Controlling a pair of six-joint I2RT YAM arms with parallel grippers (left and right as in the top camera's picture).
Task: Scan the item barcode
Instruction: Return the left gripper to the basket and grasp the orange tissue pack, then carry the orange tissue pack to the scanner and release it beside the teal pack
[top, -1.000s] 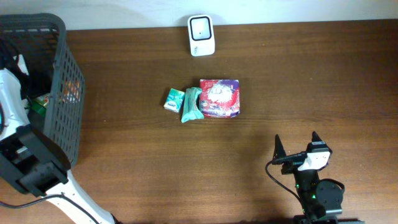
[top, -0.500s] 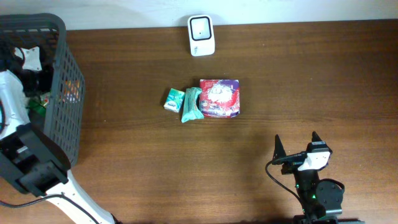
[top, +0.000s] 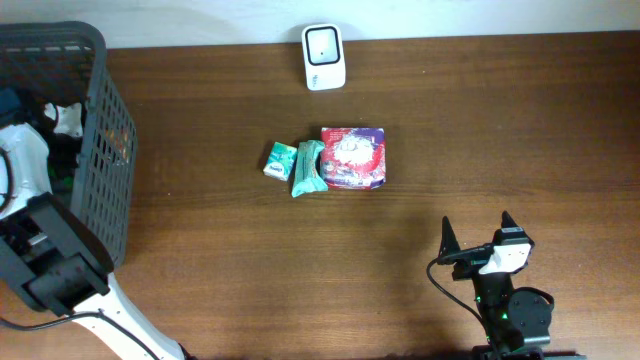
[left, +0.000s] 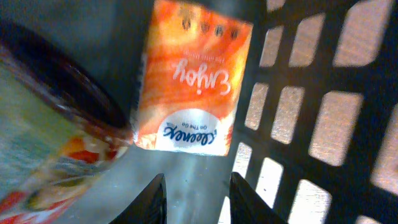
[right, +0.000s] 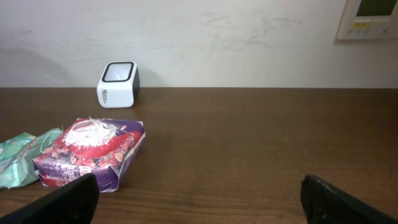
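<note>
Left jaws narrowed, empty, near tissue pack (left: 189, 81).

Inside the basket (top: 100, 150) room is tight. Its lattice wall runs close on the right of the left gripper (left: 198, 180), an orange tissue pack (left: 189, 81) lies straight ahead, and a dark-rimmed tub (left: 56, 112) crowds in from the left. Out on the bench (top: 500, 130), 3 packets (top: 310, 165) huddle mid-board and the scanner (top: 324, 57) stands at the far edge. Bare wood lies all round the right gripper (top: 476, 222), jaws spread wide.
</note>
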